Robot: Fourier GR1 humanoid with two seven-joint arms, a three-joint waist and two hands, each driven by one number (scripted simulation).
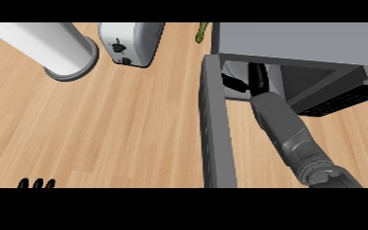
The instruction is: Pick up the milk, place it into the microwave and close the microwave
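Milk, presumably a light, stiff carton best taken across its flat sides, is not plainly visible around the right hand (253, 80) inside the open microwave (287, 39), so its grip is unclear; the left hand (36, 183) rests open, well apart.

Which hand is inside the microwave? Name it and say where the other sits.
The right hand, reaching past the open door into the microwave. The left hand rests open at the view's lower left edge, well outside it.

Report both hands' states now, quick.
Left hand: open, resting at the view's lower left edge.
Right hand: reached inside the microwave; open or shut cannot be told.
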